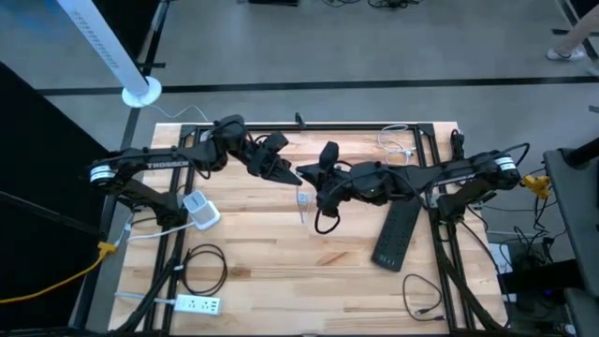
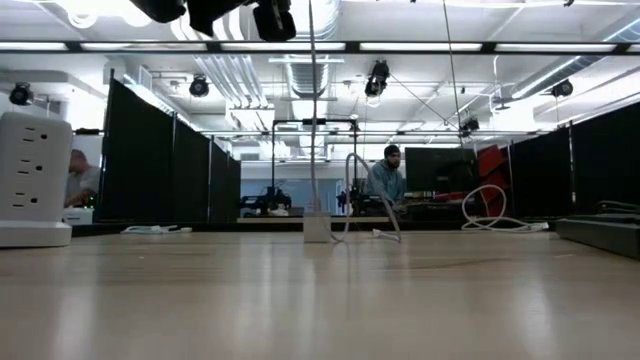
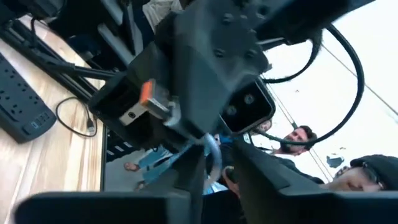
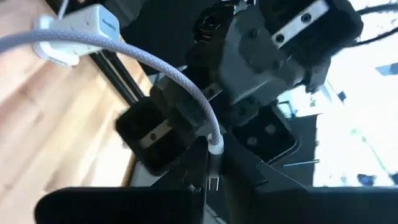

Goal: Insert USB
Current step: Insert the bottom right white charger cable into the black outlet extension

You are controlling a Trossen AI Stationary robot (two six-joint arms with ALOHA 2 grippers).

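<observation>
Right pincer (image 4: 210,163) is hanging mid-air over the middle of the wooden worktop (image 1: 281,253), pinching shut on the hard plug end of the grey braided USB cable (image 4: 155,65), while the left pincer (image 3: 217,165) is sitting nose to nose with it, looking partly open, though I can't tell if it's gripping anything. The cable's looking light and floppy, so holding the rigid plug shell is making sense.

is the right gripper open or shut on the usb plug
Shut on the USB plug: in the right wrist view, the right gripper pinches it where the braided cable ends.
</observation>
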